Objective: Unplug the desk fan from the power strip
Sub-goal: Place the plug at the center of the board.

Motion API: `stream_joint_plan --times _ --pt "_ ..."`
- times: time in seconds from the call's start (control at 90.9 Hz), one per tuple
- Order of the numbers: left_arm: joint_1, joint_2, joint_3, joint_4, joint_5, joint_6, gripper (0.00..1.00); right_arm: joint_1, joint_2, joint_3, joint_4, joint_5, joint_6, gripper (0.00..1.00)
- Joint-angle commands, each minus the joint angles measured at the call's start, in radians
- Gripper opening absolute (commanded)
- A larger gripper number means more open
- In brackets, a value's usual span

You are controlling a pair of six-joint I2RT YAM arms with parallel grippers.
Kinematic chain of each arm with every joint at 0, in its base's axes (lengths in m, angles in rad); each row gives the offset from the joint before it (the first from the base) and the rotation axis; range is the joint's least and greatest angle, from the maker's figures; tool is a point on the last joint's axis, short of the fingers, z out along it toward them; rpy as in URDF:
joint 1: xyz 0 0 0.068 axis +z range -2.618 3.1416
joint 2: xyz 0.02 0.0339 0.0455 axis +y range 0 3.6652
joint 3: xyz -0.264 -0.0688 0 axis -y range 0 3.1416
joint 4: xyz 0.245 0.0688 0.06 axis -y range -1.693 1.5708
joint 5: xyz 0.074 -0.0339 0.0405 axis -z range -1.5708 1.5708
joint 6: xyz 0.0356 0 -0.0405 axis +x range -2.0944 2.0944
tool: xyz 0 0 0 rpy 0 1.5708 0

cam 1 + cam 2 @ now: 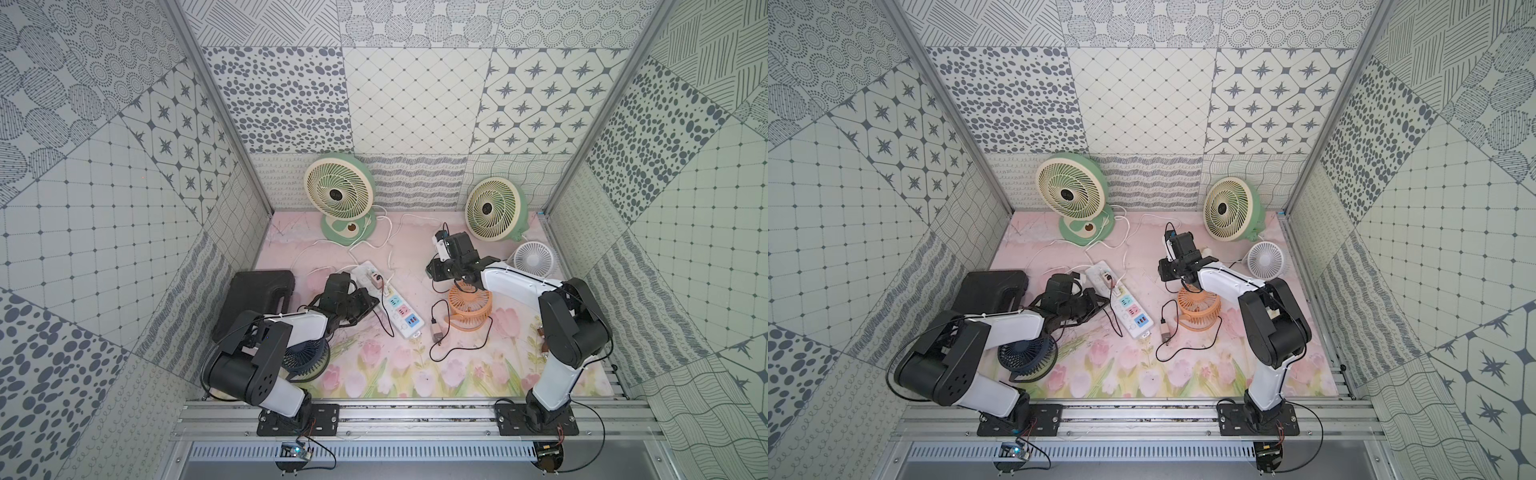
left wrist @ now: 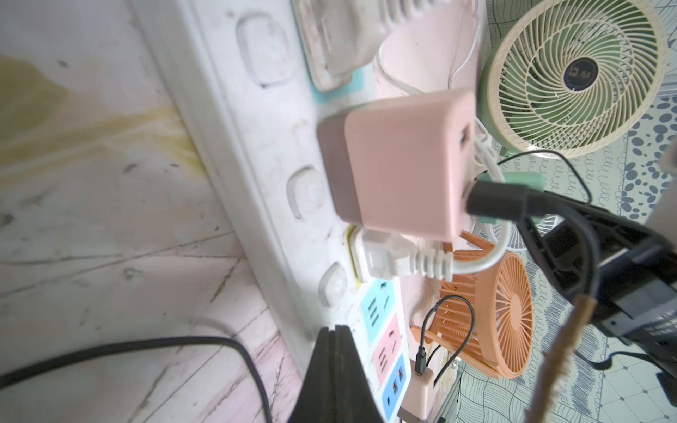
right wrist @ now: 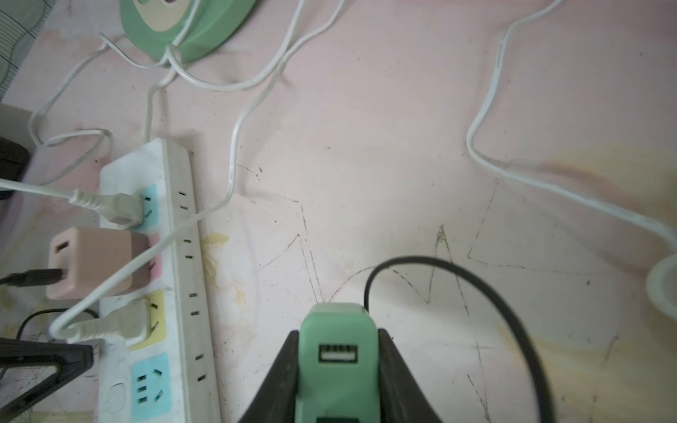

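Note:
The white power strip (image 1: 409, 325) (image 3: 183, 256) lies slantwise on the pink mat. A pink adapter (image 3: 91, 262) and two white plugs (image 3: 121, 210) sit in its far sockets. My right gripper (image 3: 337, 334) is shut on a green USB adapter (image 3: 337, 366), held over the mat, clear of the strip. My left gripper (image 2: 335, 331) is shut and empty, its tips against the strip's edge by the blue and pink sockets. Two green-and-cream desk fans (image 1: 338, 189) (image 1: 494, 208) stand at the back, with white cords running toward the strip. Which fan the green adapter belongs to does not show.
An orange fan (image 1: 469, 309) lies under my right forearm, with a loose pink adapter (image 1: 436, 332) on a black cord beside it. A small white fan (image 1: 536, 257) sits at the right wall. A dark blue fan (image 1: 307, 357) and a black case (image 1: 257, 299) are by my left arm.

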Motion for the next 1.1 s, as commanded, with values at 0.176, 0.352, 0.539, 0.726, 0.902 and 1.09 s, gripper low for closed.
stream_joint_plan --times 0.176,0.352,0.539,0.726,0.902,1.09 --pt "0.040 -0.045 -0.003 -0.077 -0.020 0.058 0.00 -0.009 0.060 0.049 -0.048 -0.018 0.016 0.28" --pt "0.043 -0.046 0.003 -0.075 -0.018 0.054 0.00 -0.010 0.028 0.044 -0.051 0.005 0.003 0.37" --pt "0.045 -0.042 0.016 -0.076 -0.013 0.060 0.00 0.017 -0.059 0.028 -0.053 0.082 -0.042 0.42" --pt "0.048 -0.027 0.025 -0.055 -0.003 0.063 0.00 0.103 -0.109 0.023 -0.045 0.139 -0.148 0.44" --pt "0.069 -0.016 0.035 -0.033 0.022 0.066 0.00 0.192 -0.108 0.012 0.000 0.138 -0.247 0.45" --pt "0.087 -0.015 0.051 -0.024 0.035 0.075 0.00 0.250 -0.062 0.007 0.069 0.032 -0.266 0.44"
